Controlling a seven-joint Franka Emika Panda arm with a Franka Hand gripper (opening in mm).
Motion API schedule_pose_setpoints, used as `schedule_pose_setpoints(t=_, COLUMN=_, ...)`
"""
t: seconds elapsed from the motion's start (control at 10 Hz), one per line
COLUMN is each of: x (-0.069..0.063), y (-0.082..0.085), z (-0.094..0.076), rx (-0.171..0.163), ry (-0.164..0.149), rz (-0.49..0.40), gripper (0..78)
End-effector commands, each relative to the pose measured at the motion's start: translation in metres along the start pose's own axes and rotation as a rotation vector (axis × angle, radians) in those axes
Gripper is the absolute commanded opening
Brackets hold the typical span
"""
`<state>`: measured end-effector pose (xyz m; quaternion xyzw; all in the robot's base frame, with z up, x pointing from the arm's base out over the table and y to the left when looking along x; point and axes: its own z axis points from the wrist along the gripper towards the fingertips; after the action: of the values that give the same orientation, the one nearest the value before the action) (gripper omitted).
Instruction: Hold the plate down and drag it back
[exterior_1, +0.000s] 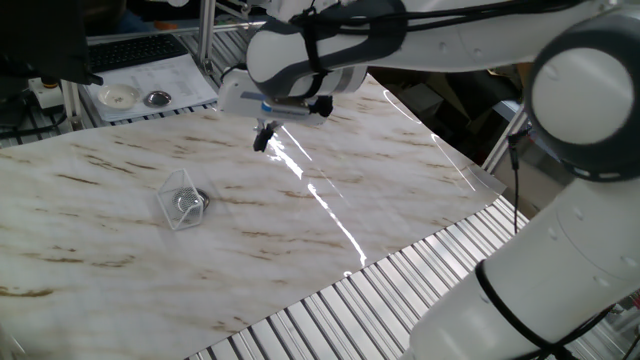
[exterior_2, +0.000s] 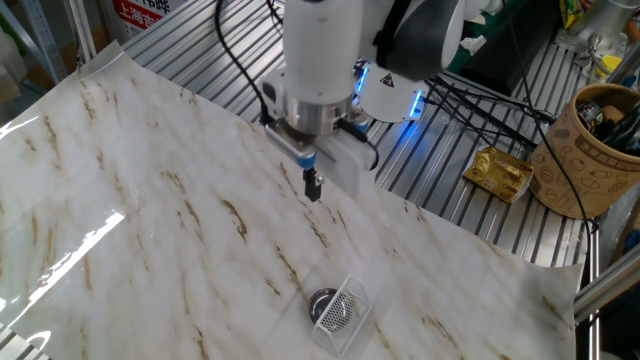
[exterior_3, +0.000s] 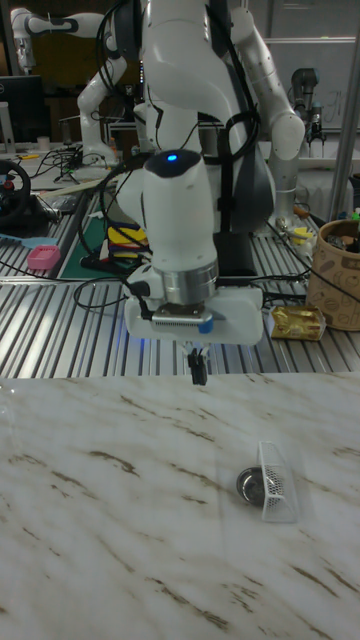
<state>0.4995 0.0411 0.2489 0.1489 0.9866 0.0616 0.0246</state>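
The plate is a small shiny metal dish lying on the marble sheet, half under a tilted white mesh basket. It also shows as the plate in the tall view and as the plate beside the basket. My gripper hangs point-down over the sheet, well apart from the plate, near the sheet's far edge. Its fingers are pressed together with nothing between them. The gripper and the gripper look the same in the other views.
A white round dish and another small metal dish sit on paper beyond the sheet. A brown cup of tools and a gold packet stand on the ribbed tabletop. Glare streaks cross the marble sheet.
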Motion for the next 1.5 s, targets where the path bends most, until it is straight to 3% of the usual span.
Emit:
schedule_pose_setpoints(t=0.1, x=-0.01, y=-0.001, z=0.016, rx=-0.011, ry=-0.012, rz=0.012, gripper=0.0)
schedule_pose_setpoints(t=0.7, x=-0.011, y=0.0, z=0.016, rx=0.002, ry=-0.032, rz=0.052, gripper=0.0)
schedule_pose_setpoints(t=0.8, x=-0.011, y=0.0, z=0.016, rx=0.006, ry=-0.024, rz=0.058, gripper=0.0)
schedule_pose_setpoints(t=1.2, x=-0.011, y=0.0, z=0.016, rx=-0.034, ry=0.018, rz=0.059, gripper=0.0)
schedule_pose_setpoints(t=1.3, x=-0.011, y=0.001, z=0.017, rx=-0.076, ry=0.036, rz=0.075, gripper=0.0)
schedule_pose_setpoints(t=1.5, x=-0.012, y=0.01, z=0.032, rx=-0.076, ry=0.037, rz=0.095, gripper=0.0)
